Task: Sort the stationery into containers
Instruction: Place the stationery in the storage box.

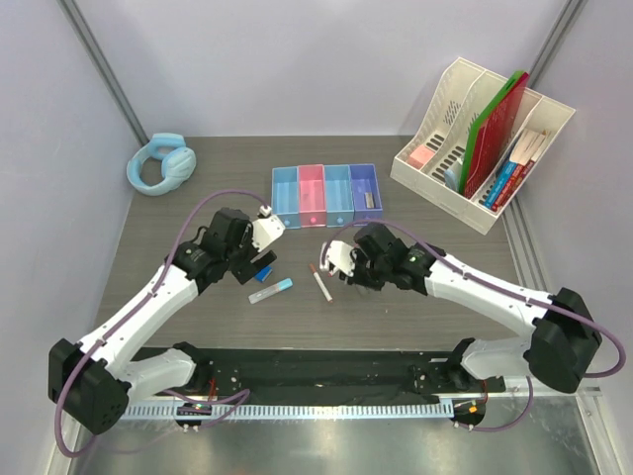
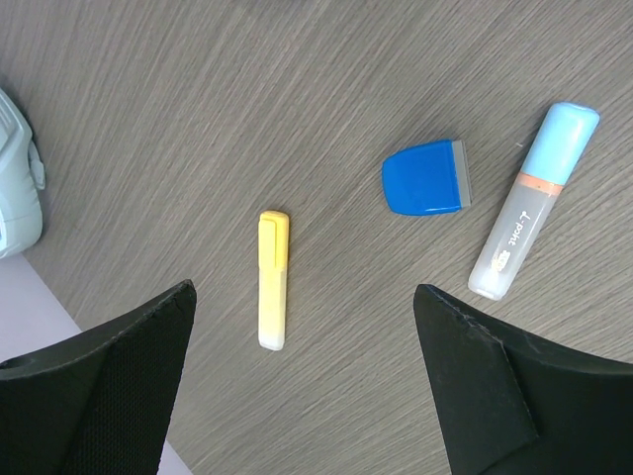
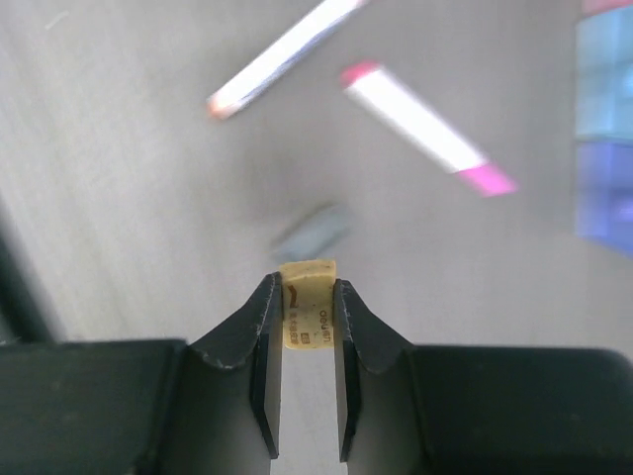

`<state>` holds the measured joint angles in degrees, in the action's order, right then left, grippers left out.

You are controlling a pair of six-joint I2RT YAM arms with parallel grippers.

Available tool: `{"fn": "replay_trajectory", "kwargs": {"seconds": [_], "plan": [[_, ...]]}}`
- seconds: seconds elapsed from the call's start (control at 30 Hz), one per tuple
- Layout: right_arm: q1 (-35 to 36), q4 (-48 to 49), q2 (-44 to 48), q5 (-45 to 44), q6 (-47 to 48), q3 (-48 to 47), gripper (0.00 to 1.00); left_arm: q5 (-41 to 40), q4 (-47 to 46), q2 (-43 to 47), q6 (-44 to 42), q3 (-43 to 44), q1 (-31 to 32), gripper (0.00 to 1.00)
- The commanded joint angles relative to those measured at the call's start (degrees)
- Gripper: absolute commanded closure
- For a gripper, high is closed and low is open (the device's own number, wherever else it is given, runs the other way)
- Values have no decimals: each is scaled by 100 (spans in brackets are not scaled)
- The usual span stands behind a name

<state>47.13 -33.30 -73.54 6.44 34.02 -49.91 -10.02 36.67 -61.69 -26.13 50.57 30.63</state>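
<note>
- The right claw point(image 3: 306, 287) is closed on the gold clip point(image 3: 309, 315), apparently raised above the desk point(image 2: 198, 99) and well short of the containers point(image 1: 299, 196).
- The clip looks light, stiff and slick. Pinched across its narrow sides it could twist, so a centred hold suits it.
- The left claw point(image 2: 304, 297) gapes wide and empty over the yellow marker point(image 2: 273, 280).
</note>
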Motion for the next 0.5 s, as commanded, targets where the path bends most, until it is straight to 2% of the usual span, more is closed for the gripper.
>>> {"fn": "replay_trajectory", "kwargs": {"seconds": [0.0,0.1,0.23,0.47], "plan": [[-81,937,-46,-1283,368,-414,88,-9,-308,-185,12,-91,13,9],[-397,1536,-616,-1724,553,-843,88,-61,-423,-387,-15,-143,13,9],[-1021,2142,-1565,-1699,509,-1643,90,-61,-537,-598,-6,-161,4,9],[-1777,2495,-3086,-1584,474,-3163,91,-35,-573,-713,-15,-161,4,9]]}}
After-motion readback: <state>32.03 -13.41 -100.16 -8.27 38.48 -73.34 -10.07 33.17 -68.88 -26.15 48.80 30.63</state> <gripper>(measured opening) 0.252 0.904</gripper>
